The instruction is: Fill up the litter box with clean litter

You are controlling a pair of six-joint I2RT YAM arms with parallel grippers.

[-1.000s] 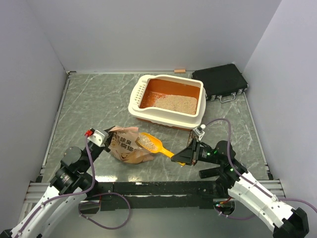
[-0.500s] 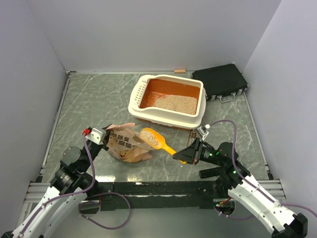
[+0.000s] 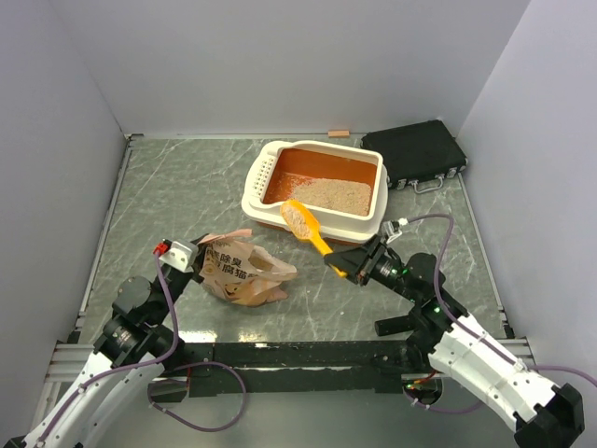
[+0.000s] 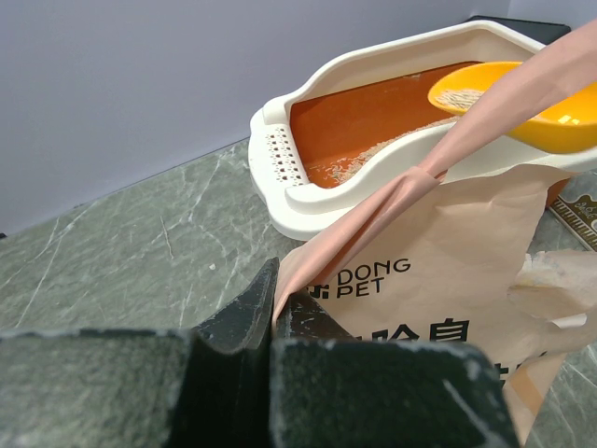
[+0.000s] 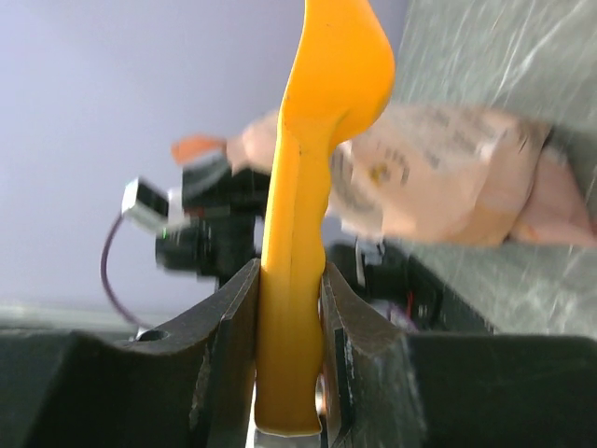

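Right gripper (image 3: 346,268) is clamping the orange scoop (image 3: 317,243) by its handle, holding it loaded over the near rim of the litter box (image 3: 254,192) at far centre-right. Clean litter (image 3: 332,194) is sitting inside, and left gripper (image 3: 199,259) is pinching the paper bag (image 3: 244,273) edge

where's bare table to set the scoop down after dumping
Widest bare table: left of the litter box, behind the bag. Smaller patch in front, between bag and right arm. Crowded at right rear: box, black case, scoop.

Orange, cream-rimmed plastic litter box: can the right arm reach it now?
Probably yes: the right gripper holds the orange-yellow plastic scoop over the litter box, at its near rim; nothing between.
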